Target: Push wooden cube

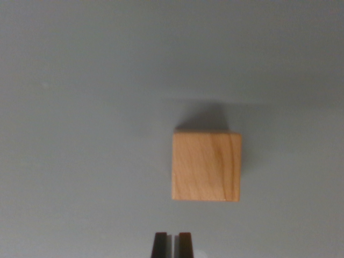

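on the grey worktop (80, 107) sits the wooden cube (206, 166), just ahead and a bit right of our clenched, empty end effector (172, 244). we should shift right, then push straight through its middle.
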Robot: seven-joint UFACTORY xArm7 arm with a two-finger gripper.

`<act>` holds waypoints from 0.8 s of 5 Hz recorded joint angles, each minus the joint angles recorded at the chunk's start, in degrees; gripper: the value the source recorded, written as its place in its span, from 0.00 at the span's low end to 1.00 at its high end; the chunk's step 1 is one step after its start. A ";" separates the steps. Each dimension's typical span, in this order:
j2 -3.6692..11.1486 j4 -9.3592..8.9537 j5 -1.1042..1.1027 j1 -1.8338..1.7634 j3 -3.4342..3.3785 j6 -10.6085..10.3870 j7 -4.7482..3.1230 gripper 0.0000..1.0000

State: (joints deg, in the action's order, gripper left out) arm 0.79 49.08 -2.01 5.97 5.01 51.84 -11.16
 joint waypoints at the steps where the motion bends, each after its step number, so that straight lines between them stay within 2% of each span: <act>1: 0.00 0.00 0.00 0.00 0.00 0.00 0.00 0.00; 2: 0.11 -2.34 -0.08 0.38 0.46 -2.48 -0.71 0.00; 3: 0.11 -2.34 -0.08 0.38 0.46 -2.48 -0.71 0.00; 4: 0.22 -4.58 -0.15 0.73 0.90 -4.85 -1.40 0.00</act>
State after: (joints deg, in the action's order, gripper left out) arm 1.00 44.50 -2.16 6.71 5.91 46.99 -12.56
